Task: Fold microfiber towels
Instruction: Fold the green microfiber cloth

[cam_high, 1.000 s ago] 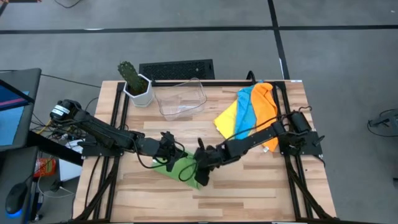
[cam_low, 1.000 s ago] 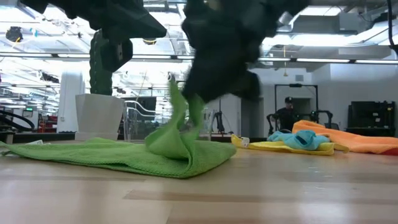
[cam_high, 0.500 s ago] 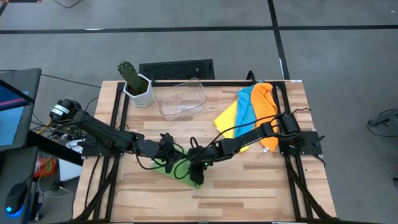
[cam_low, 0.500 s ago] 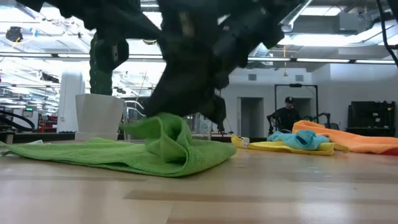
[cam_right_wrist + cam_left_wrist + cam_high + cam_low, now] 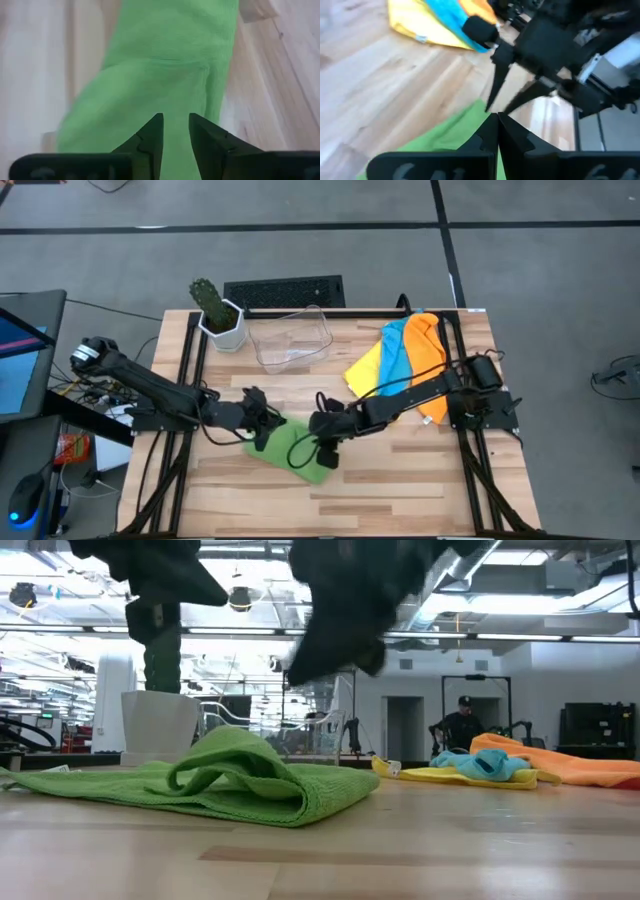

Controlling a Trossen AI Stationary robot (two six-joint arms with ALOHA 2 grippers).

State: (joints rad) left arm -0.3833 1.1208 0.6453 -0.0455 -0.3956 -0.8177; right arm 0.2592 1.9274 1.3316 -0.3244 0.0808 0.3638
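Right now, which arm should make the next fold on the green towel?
Right, probably. The right gripper hangs open just above the green towel's loose fold; the left gripper sits shut at its far edge.

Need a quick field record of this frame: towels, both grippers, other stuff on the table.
green towel: on the table's near middle, partly folded, a loose hump where the layer is turned over
other towels: yellow towel, light blue towel and orange towel heaped overlapping at the far right, unfolded
left gripper: shut, at the green towel's left edge
right gripper: open, above the green towel, nothing between the fingers
clear bin: far middle, looks empty
potted cactus: far left corner
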